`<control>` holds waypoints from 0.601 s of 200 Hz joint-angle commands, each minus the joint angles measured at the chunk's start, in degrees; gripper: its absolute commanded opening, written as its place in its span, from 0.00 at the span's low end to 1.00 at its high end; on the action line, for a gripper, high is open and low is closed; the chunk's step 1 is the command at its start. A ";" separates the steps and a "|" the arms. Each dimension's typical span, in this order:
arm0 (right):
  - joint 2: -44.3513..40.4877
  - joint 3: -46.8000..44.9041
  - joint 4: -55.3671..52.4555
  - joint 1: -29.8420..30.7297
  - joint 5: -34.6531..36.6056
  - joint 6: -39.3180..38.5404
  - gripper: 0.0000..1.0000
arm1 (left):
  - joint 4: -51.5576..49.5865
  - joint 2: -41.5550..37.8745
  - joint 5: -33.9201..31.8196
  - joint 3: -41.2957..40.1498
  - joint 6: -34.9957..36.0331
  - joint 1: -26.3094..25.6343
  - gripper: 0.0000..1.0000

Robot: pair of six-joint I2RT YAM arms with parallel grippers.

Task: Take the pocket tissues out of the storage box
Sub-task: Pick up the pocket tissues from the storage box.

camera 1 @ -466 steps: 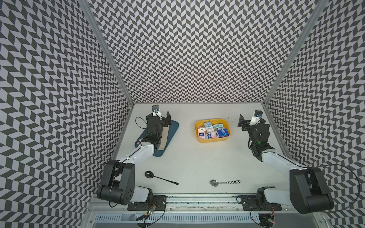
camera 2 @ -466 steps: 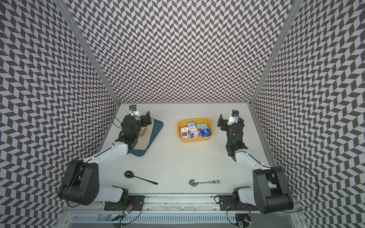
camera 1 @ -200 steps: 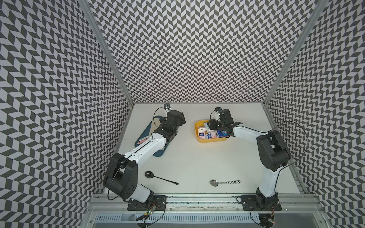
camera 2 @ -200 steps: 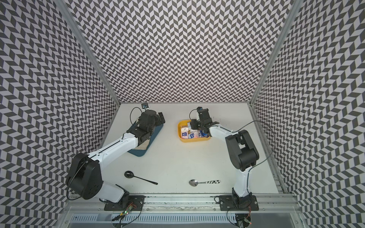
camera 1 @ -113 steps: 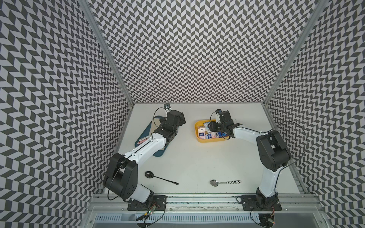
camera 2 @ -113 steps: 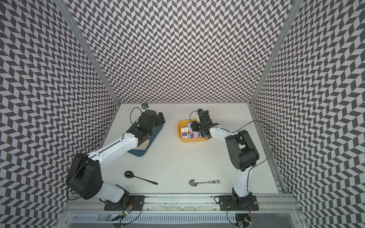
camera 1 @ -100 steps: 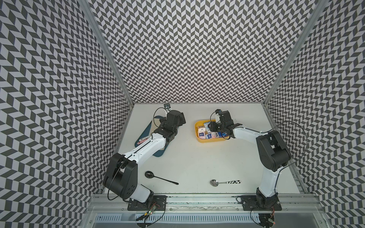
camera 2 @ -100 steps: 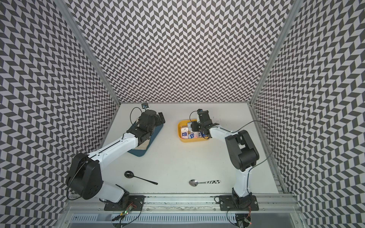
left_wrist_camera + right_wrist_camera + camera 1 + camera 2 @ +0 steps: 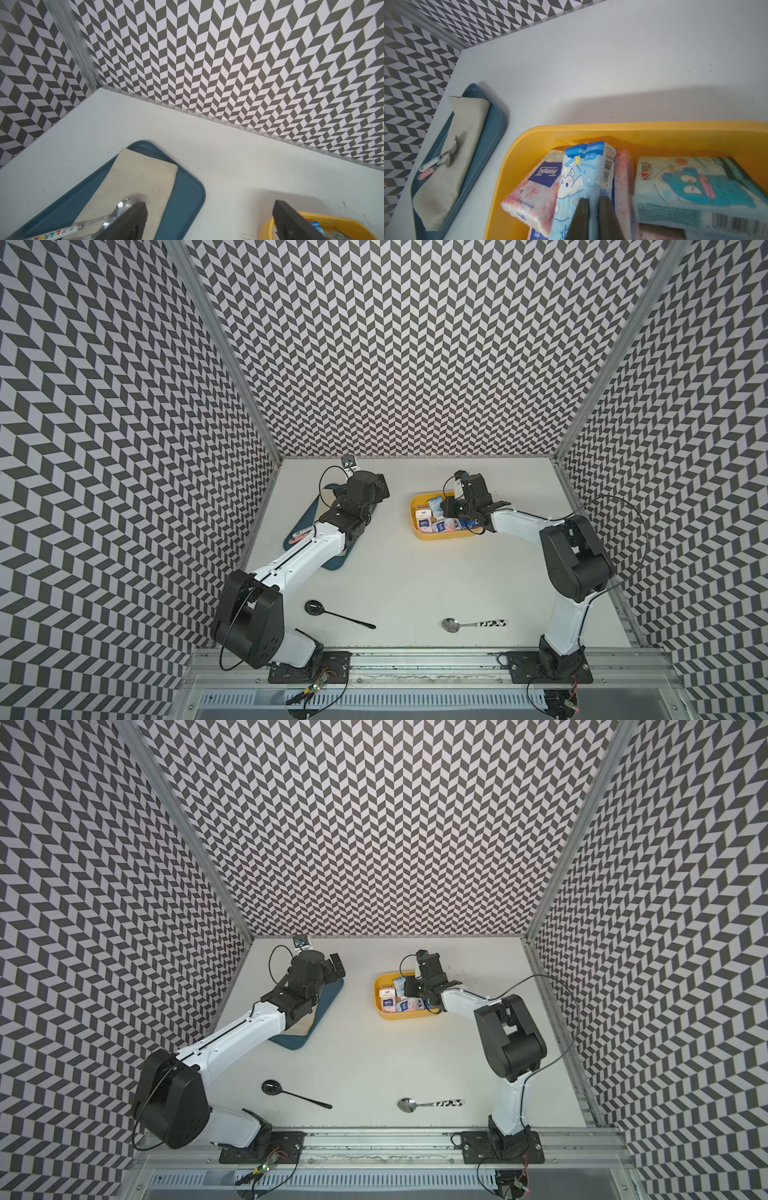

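1. Pinching a pale blue pack (image 9: 579, 176): the right pincer (image 9: 594, 200) is clenched on the pack's near edge, with both fingers almost together and the wrapper between them.
2. That pack stands on edge, tilted, inside the yellow box (image 9: 654, 133). Its far end sits close to the box wall.
3. A pink-white pack (image 9: 537, 187) with a blue logo leans against one side of it. A slim pink pack (image 9: 623, 176) stands on the other side, then a teal pack (image 9: 685, 187) with a cartoon print. More packs lie underneath, partly hidden.
4. All visible packs are in the box, which sits on the table (image 9: 415, 580) in both top views, right of centre and toward the back.
5. The left pincer (image 9: 209, 202) is released, fingers wide apart, nothing between them. It hangs over the gap between the blue tray (image 9: 187, 197) and the box corner.
6. The tray carries a beige cloth (image 9: 143, 178), with cutlery (image 9: 116, 209) lying on the cloth.
7. Near the front of the table lie a black spoon (image 9: 328, 612) and a metal spoon (image 9: 469, 624) with a patterned handle, both well apart from the box.
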 commanded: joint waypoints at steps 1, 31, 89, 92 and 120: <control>-3.73 -1.17 -0.73 0.12 0.00 -0.03 0.02 | 1.09 -1.67 -0.49 -0.46 -0.44 -0.22 0.99; -8.20 -1.38 -1.98 0.05 1.31 -0.71 0.01 | 0.72 -1.68 -0.54 -0.65 -0.62 -0.27 0.99; -22.09 -9.43 -1.16 1.99 -0.06 -1.56 0.00 | 0.21 -1.91 -1.02 -1.23 -1.24 -0.26 0.99; -22.83 -10.18 -0.95 2.44 -0.06 -1.60 0.00 | 0.26 -1.93 -1.08 -1.26 -1.24 -0.27 0.99; -30.36 -17.55 1.90 7.80 -1.00 -0.14 0.00 | -0.07 -2.25 -1.20 -1.49 -1.57 0.03 0.99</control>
